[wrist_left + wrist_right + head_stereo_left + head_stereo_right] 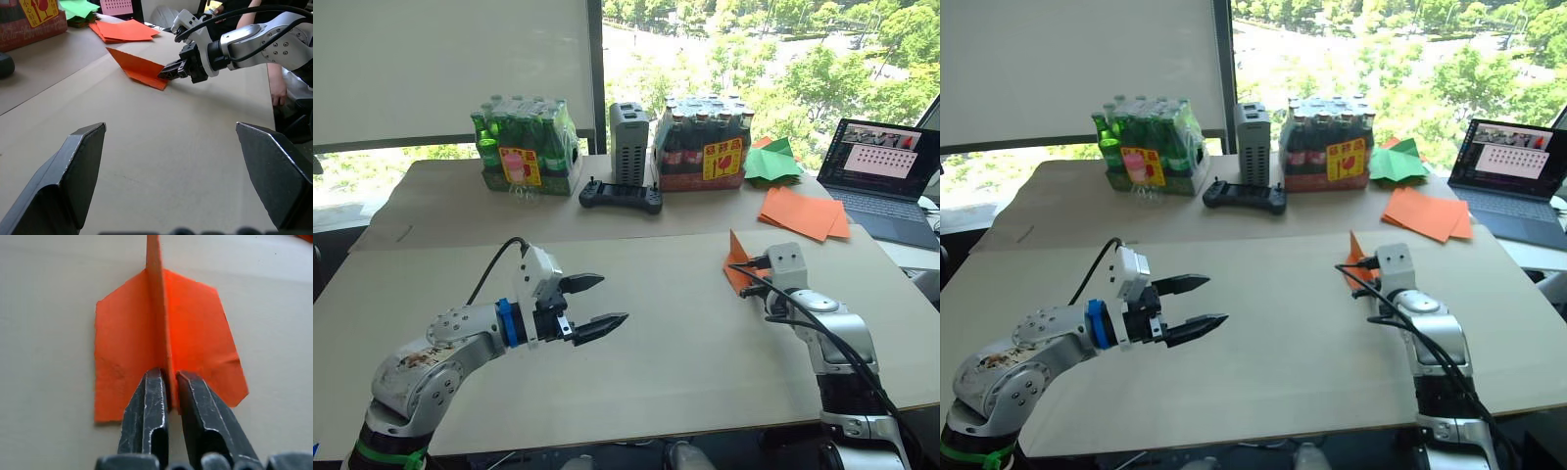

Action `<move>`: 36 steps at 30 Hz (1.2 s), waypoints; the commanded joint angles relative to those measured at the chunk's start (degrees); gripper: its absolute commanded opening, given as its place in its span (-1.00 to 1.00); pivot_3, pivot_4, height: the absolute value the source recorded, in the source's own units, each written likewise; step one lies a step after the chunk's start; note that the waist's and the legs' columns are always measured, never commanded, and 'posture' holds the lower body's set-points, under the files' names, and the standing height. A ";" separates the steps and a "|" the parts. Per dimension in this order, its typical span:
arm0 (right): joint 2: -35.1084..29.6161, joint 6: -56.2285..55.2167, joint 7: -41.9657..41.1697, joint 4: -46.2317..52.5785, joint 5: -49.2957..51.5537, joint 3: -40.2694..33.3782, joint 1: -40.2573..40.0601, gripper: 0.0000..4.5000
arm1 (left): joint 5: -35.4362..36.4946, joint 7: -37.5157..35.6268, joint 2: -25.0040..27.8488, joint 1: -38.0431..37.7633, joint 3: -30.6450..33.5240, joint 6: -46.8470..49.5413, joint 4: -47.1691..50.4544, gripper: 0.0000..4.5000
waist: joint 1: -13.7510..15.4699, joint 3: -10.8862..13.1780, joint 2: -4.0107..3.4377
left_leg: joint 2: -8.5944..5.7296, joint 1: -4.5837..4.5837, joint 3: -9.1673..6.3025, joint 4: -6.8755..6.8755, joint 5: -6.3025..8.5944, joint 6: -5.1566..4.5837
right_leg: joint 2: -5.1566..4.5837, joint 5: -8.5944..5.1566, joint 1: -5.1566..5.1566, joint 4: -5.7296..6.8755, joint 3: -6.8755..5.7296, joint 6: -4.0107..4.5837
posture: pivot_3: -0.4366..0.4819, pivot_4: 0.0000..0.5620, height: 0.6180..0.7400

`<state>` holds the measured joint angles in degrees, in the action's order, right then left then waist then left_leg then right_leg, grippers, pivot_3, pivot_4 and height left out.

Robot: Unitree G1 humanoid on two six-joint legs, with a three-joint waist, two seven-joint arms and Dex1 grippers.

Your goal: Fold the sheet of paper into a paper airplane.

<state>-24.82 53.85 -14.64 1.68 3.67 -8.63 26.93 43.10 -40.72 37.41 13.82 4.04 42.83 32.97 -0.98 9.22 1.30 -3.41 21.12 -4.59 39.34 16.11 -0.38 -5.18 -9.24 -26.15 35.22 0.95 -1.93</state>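
The sheet of paper (736,257) is bright orange and creased, lying on the right side of the table with two flaps flat and a central fold standing up. My right gripper (168,378) is shut on that upright fold at the paper's near edge; the left wrist view shows the same pinch on the paper (139,68). My left gripper (612,299) hovers open over the bare middle-left of the table, well apart from the paper, with nothing between its fingers.
A stack of flat orange sheets (803,212) and green paper (771,162) lie at the back right beside a laptop (886,181). Two bottle packs (524,147) (703,145), a grey box (629,142) and a black controller (621,196) line the back.
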 commanded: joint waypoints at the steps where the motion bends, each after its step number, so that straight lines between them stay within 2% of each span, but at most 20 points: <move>1: -0.89 -3.49 0.31 3.70 1.40 -3.16 3.02 -0.12 | 1.64 0.55 0.32 2.05 1.46 0.41 1.03 1.00 | 0.01 0.00 0.00 | -0.01 0.00 0.00 0.00 0.00 0.00 | -0.01 0.00 0.00 0.00 0.00 0.00 | -0.05 -0.47 0.32; 8: -1.09 -6.04 -4.46 10.15 5.96 -2.60 6.25 0.96 | 0.81 3.63 -0.84 1.84 2.35 -0.33 0.54 1.00 | -0.14 0.00 0.00 | 0.04 0.00 0.01 0.01 0.01 -0.02 | 0.04 0.02 0.00 0.00 0.00 -0.01 | -0.05 -0.47 0.32; 13: 0.12 -9.00 -14.16 21.73 14.41 1.29 0.33 0.99 | -6.69 14.43 -4.86 -0.25 6.31 -3.62 -3.60 1.00 | -0.04 0.00 0.00 | 0.06 -0.01 -0.01 0.01 0.03 -0.04 | 0.04 0.03 0.00 -0.02 0.00 -0.03 | -0.05 -0.47 0.32; 14: -0.40 -10.11 -15.49 23.17 14.24 3.45 -2.12 0.99 | -8.14 17.28 -6.18 -1.29 7.75 -4.02 -4.74 1.00 | -0.03 0.00 0.00 | 0.06 -0.01 -0.02 0.01 0.03 -0.04 | 0.04 0.03 0.00 -0.03 0.00 -0.03 | -0.05 -0.47 0.32; 18: -0.92 -16.89 -16.71 23.39 10.72 9.96 -10.51 0.99 | -13.33 21.33 -8.74 -8.55 10.90 -8.22 -6.33 1.00 | 0.00 0.00 0.00 | 0.05 -0.04 -0.05 0.01 0.05 -0.06 | 0.02 0.03 0.00 -0.06 0.02 -0.03 | -0.05 -0.47 0.32; 25: -0.74 -24.00 -16.75 17.15 7.30 13.02 -14.44 0.99 | -15.11 20.18 -10.41 -13.80 13.54 -13.94 -8.45 1.00 | 0.49 0.01 0.02 | 0.03 0.02 -0.08 0.42 0.07 -0.06 | 0.02 0.08 0.06 -0.03 0.00 -0.05 | -0.05 -0.47 0.32; 36: 0.33 -24.74 -16.06 16.88 7.48 12.78 -13.69 0.99 | -15.04 18.32 -11.05 -15.17 13.34 -15.84 -8.64 1.00 | 0.27 0.01 0.01 | 0.05 0.02 -0.03 0.43 0.08 -0.08 | 0.04 0.08 0.07 -0.03 0.00 -0.06 | -0.05 -0.47 0.32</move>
<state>-24.63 30.41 -30.92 17.37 10.93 4.55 12.56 28.33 -21.98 26.32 -1.08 16.80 28.58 23.75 -0.70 9.23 1.31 -3.36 21.13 -4.62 39.76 16.19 -0.46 -5.14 -9.16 -26.08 35.20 0.95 -1.99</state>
